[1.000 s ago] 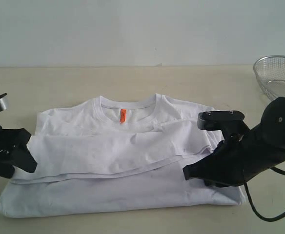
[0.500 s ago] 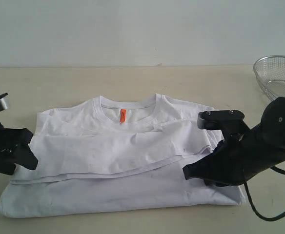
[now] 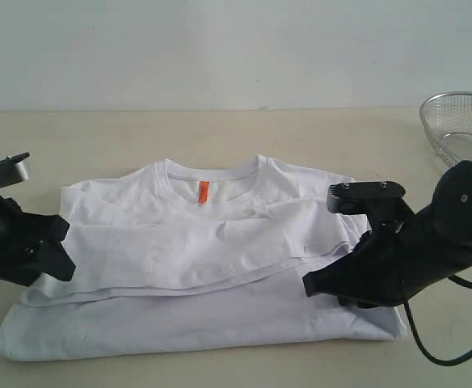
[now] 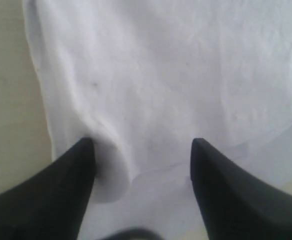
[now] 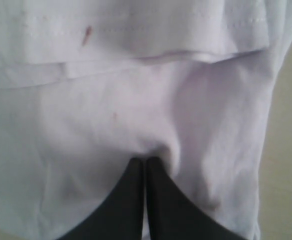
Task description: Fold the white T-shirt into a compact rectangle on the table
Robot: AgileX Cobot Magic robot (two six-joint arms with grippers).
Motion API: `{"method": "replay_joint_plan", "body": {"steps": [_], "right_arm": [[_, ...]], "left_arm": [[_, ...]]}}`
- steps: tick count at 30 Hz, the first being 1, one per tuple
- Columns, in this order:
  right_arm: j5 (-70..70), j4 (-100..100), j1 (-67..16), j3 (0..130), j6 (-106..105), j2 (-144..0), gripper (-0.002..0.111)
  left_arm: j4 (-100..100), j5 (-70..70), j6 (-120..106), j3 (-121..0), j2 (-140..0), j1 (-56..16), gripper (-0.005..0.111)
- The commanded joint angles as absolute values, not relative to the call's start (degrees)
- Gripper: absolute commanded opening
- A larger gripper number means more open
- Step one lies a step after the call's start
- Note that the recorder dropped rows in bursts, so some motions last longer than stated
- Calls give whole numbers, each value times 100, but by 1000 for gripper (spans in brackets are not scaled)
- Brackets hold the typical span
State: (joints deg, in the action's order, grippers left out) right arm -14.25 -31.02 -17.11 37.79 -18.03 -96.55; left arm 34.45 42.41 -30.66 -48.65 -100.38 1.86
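The white T-shirt [image 3: 195, 242] lies front side up on the table [image 3: 99, 137], its sleeves folded in and the orange neck tag [image 3: 204, 192] showing at the collar. My left gripper [image 3: 61, 250] stands open over the shirt's left edge, and the left wrist view shows the left gripper [image 4: 142, 142] with a fold of the T-shirt [image 4: 161, 75] between its spread fingers. My right gripper [image 3: 307, 287] rests on the shirt's lower right part. Seen from the right wrist, the right gripper [image 5: 145, 160] is shut, with the cloth of the T-shirt [image 5: 111, 115] puckered at its tips.
A round silver wire-mesh basket [image 3: 454, 129] stands at the far right of the table. Bare table [image 4: 6, 100] shows just beyond the shirt's left edge, and a strip of table [image 5: 291, 150] shows past its right edge. A black cable trails under the right arm.
My left gripper has moved slightly right over the shirt's left edge, still open. The right gripper and the shirt have not visibly moved.
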Motion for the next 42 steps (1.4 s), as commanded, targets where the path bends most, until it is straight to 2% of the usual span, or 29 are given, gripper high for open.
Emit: {"method": "replay_joint_plan", "body": {"steps": [1,4,18,21,27,42], "right_arm": [[-1425,-3101,-1721,3807,-1856,-9664,0],[-1412,-3101,-1721,3807,-1856,-9664,0],[-1395,-3101,-1721,3807,-1856,-9664,0],[-1370,-3101,-1721,3807,-1856,-9664,0],[-1360,-3101,-1721,3807,-1856,-9664,0],[-1302,-3101,-1721,3807,-1856,-9664,0]], "left_arm": [[3481,4176,-3087,-4898,-10050,141,54],[3356,4314,-3041,-4898,-10063,141,49],[2873,4301,-2791,-4898,-10377,141,49],[2883,4224,-2791,-4898,-10377,141,39],[2953,4164,-2854,-4898,-10377,141,4],[3109,4875,-2870,-5450,-10366,141,5]]}}
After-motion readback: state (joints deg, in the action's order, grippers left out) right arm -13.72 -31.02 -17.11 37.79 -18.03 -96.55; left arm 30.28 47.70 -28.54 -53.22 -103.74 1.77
